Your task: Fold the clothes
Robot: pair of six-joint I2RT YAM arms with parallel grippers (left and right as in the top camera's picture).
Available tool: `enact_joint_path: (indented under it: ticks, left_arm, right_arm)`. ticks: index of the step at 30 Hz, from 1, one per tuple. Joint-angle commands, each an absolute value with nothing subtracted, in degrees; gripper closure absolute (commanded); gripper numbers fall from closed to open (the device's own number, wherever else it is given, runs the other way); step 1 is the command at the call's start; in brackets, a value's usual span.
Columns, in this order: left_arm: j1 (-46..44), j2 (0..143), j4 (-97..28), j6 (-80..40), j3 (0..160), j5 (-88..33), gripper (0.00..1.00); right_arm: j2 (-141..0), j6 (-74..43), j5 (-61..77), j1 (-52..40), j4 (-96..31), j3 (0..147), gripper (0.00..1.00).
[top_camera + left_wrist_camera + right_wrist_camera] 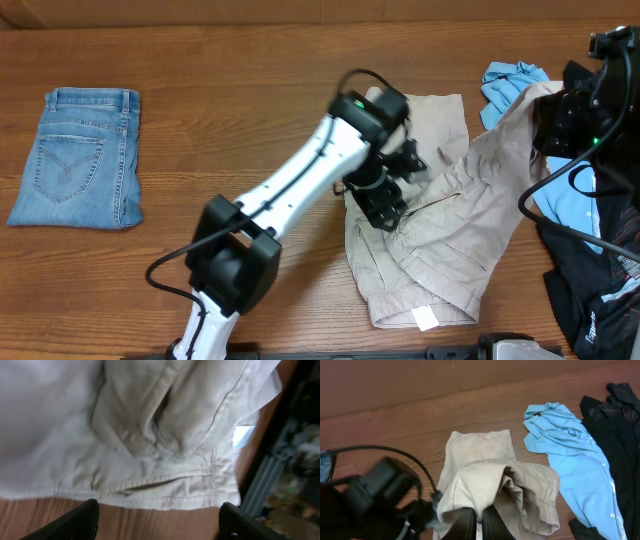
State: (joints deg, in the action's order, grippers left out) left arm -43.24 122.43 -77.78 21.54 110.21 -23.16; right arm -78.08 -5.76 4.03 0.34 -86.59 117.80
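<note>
**Q:** Looking down at the brown wooden table [250,60], where is the clothing to be folded?

**A:** A pair of wide, pale beige cotton shorts [450,250] lies rumpled right of centre. Its small white inner label [427,318] shows at the near edge. One part of the cloth is drawn up toward the far right.

**Q:** What lifts it?

**A:** The right gripper [481,524], a black two-finger claw. Its wrist camera shows the fingers [495,525] pressed together on a raised fold of the shorts (the finely striped inner lining faces out there).

**Q:** And the other arm?

**A:** The left arm [300,180], white with black joints, reaches from the near edge to the left side of the shorts. The left gripper [157,520] has its two black fingers [75,522] wide apart, with bare wood and the edge of the shorts showing between the tips. A stitched seam and a pocket slit of the shorts run just beyond them. Whether the fingers touch the cloth cannot be told.

**Q:** Anything else on the table?

**A:** Folded blue denim jeans [80,155] lie flat at the far left, well apart from the shorts. A crumpled light blue shirt [510,85] sits just beside the shorts at the far right. A black garment [600,290] is heaped at the near right corner.
</note>
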Motion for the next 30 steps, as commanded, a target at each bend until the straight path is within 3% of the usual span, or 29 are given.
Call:
enact_joint_path:
  ticks: [1,4,14,20,22,25,27,30]
  left_arm:
    - [-47.13,123.0,-75.53,24.4,109.14,-11.62,0.2]
    - [-49.36,123.02,-72.73,23.99,106.91,-7.44,0.19]
    - [-50.3,123.02,-63.99,21.28,100.95,-10.59,0.16]
    - [-50.35,123.17,-61.04,20.73,99.15,-15.31,0.23]
    - [-50.35,123.22,-61.01,20.73,98.72,-15.59,0.31]
    - [-50.35,123.24,-61.41,20.73,98.56,-15.81,0.75]
    - [-50.37,123.15,-61.65,20.34,98.59,-15.97,0.96]
    - [-50.24,122.08,-63.68,18.63,99.68,-14.83,0.96]
  right_arm:
    - [-78.85,-5.63,3.44,0.51,-86.54,119.0,0.95]
    - [-79.13,-5.63,3.44,0.51,-86.72,119.0,0.95]
    - [-79.22,-5.63,2.59,0.51,-86.7,119.0,0.95]
    - [-79.22,-5.63,2.59,0.51,-86.7,119.0,0.94]
    - [-79.22,-5.63,2.59,0.51,-86.7,119.0,0.95]
    - [-79.22,-5.63,2.59,0.51,-86.7,119.0,0.95]
    - [-79.22,-5.63,2.59,0.51,-86.7,119.0,0.95]
    - [-79.22,-5.63,2.57,0.51,-86.63,119.0,0.95]
